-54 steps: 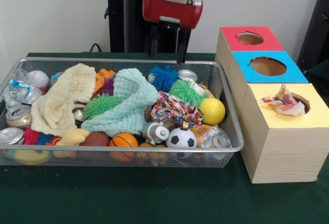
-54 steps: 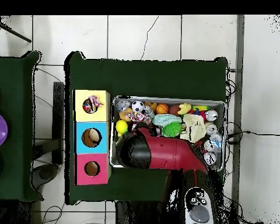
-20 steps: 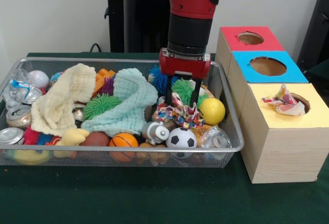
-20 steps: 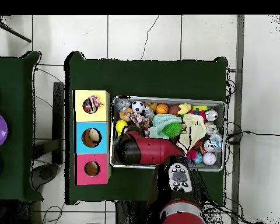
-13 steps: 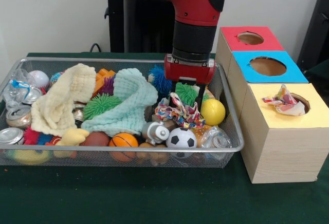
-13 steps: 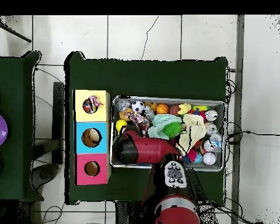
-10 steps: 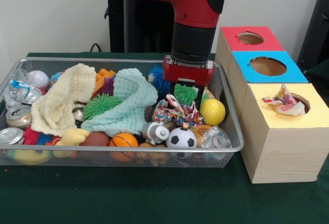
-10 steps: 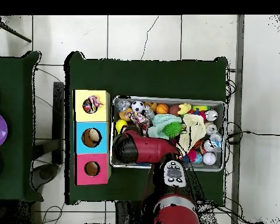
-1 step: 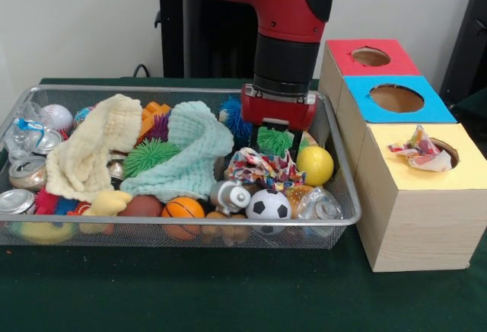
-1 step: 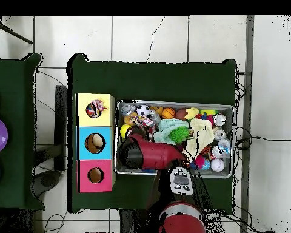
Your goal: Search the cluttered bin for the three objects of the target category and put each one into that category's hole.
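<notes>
Standing on the dark green cloth-covered table (image 9: 228, 294), the long silver wire-mesh bin (image 9: 344, 187) serves as the landmark for everything else. Just to the right of the bin runs a row of three light wooden boxes, each with a round hole in a coloured top: the yellow-topped box (image 9: 426, 210) nearest the camera, with a crumpled multicoloured patterned cloth (image 9: 417, 151) stuffed into its hole, the blue-topped box (image 9: 396, 100) behind it, and the red-topped box (image 9: 370, 58) farthest back. Over the right half of the bin the red and black robot arm (image 9: 289, 20) comes straight down, and its gripper (image 9: 275, 135) is open over a second colourful patterned cloth, still resting in the clutter. Inside the bin, the left part is covered by a pale yellow knitted cloth (image 9: 87, 153), and the middle by a mint green textured cloth (image 9: 190, 145). Just behind that patterned cloth lies a green spiky rubber ball. At the bin's right end sits a smooth yellow ball (image 9: 315, 166), and against the bin's front wall are a small black and white football (image 9: 268, 204) and a small orange basketball (image 9: 183, 210). Another green spiky ball (image 9: 148, 155) rests between the two large cloths.
</notes>
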